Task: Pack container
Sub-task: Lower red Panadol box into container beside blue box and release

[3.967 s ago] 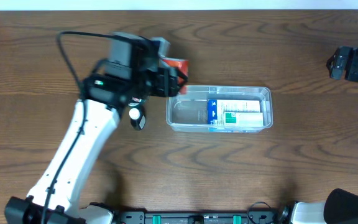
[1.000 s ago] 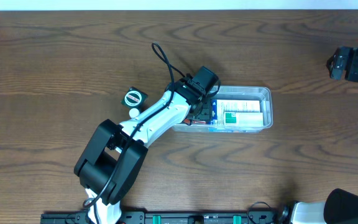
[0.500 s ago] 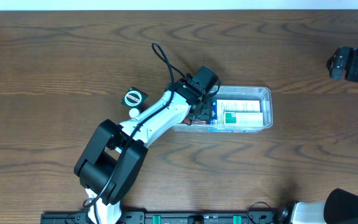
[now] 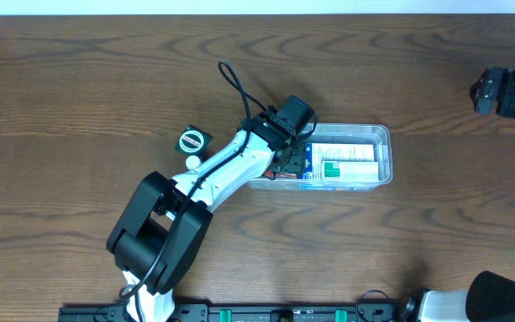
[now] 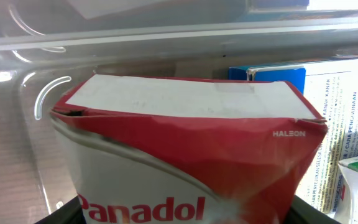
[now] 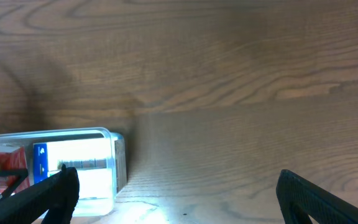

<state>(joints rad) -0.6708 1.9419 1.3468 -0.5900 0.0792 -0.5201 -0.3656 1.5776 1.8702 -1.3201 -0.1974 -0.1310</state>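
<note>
The clear plastic container (image 4: 378, 134) lies at the table's middle right. It holds a blue and white box (image 4: 342, 164) in its right half. My left gripper (image 4: 286, 165) reaches into its left half and is shut on a red and white Panadol box (image 5: 185, 155), which fills the left wrist view with the container's wall (image 5: 166, 37) behind it. The blue and white box (image 5: 340, 124) stands right beside it. My right gripper (image 6: 176, 193) is open and empty at the far right, above bare table, with the container (image 6: 114, 162) to its left.
A small round green and white item (image 4: 191, 140) and a small white item (image 4: 191, 163) lie on the table left of the container. The right arm's base (image 4: 508, 94) sits at the front edge, right of the middle.
Since four seconds ago my left arm has carried the red box from behind the container's left end into its left half. Over the last second nothing has moved.
</note>
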